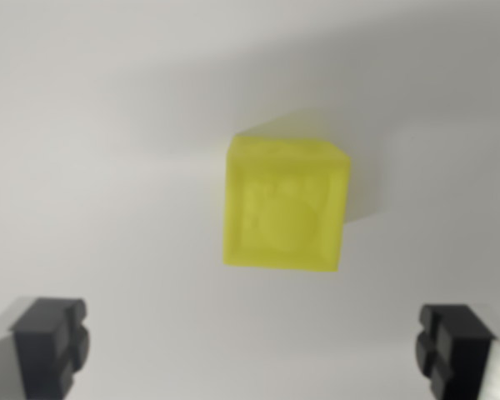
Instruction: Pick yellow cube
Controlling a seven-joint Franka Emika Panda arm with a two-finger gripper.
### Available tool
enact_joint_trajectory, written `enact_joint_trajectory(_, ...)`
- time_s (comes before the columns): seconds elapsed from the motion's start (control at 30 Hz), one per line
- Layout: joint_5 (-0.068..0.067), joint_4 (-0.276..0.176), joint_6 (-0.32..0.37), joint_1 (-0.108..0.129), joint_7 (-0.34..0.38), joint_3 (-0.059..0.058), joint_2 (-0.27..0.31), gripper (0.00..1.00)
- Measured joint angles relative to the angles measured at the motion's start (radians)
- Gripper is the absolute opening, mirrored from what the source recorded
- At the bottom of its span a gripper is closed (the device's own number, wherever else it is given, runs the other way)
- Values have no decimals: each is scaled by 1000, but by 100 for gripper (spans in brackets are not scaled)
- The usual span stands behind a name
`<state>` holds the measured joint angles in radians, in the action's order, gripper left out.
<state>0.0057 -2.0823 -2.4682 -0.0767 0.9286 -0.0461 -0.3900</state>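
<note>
A yellow cube (286, 204) sits on a plain white surface (108, 167), a little right of the wrist view's middle. Its top face shows a raised round pattern and it looks slightly blurred. My gripper (252, 346) hangs above it, open, with one black fingertip (50, 342) at the lower left corner and the other at the lower right. Nothing is between the fingers. The cube lies ahead of the fingertips, between their two lines and nearer the right one.
A soft grey shadow (317, 75) crosses the white surface behind the cube. No other objects show in the wrist view.
</note>
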Motion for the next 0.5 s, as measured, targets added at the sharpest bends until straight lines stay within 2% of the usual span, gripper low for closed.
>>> enact_joint_trajectory(0.5,17,0,-76,-11,20,0,-75,100)
